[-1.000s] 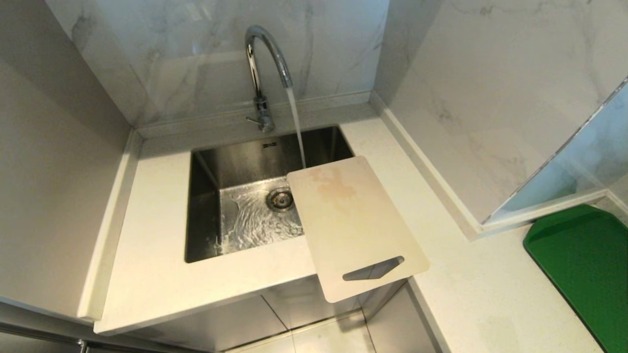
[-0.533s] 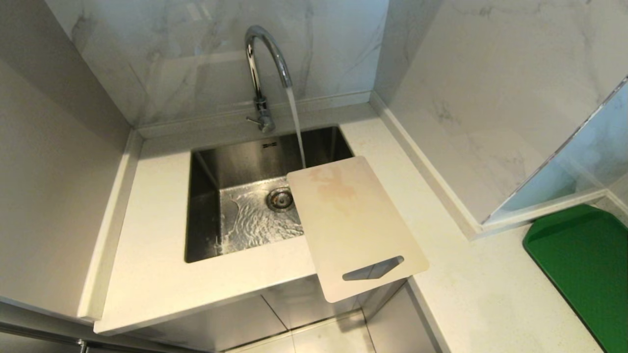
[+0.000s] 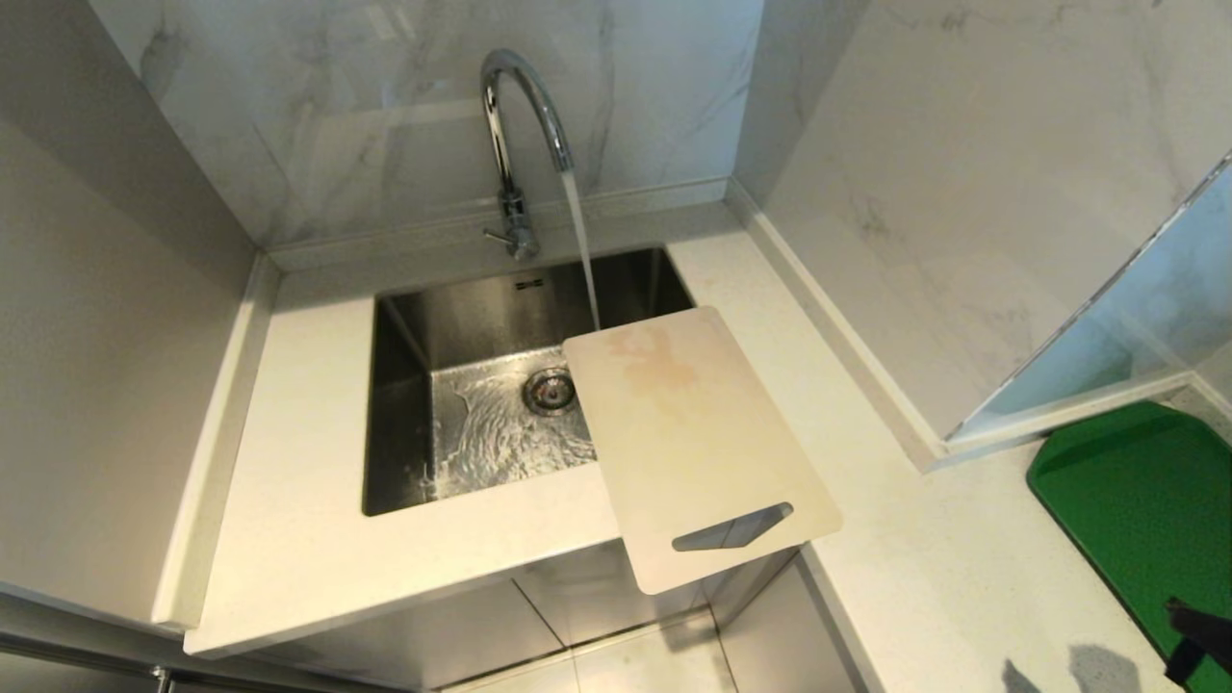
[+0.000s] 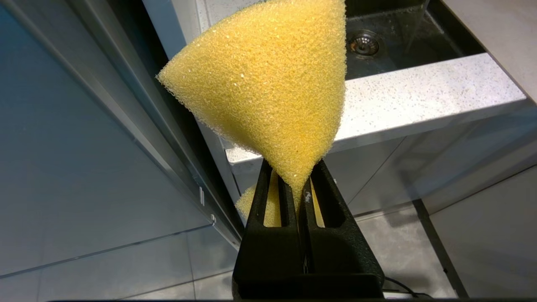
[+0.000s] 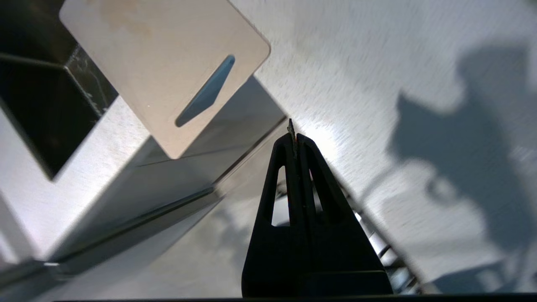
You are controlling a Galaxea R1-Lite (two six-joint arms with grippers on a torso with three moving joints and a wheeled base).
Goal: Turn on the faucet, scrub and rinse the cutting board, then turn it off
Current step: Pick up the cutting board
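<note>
Only a dark tip of the right gripper, fingers pressed together empty, shows at the head view's lower-right edge. The cream-beige rectangular cutting board lies centre frame, its far corner hiding where the chrome gooseneck faucet's stream lands. The left gripper, outside the head view, pinches a yellow sponge.

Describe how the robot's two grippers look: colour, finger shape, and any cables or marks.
Both the left gripper and the right gripper are matt black with a grainy surface. Each has two fingers that taper to a narrow tip, each finger with a long slot cut through. A thin dark cable shows beside the left base. No lettering is visible.
</note>
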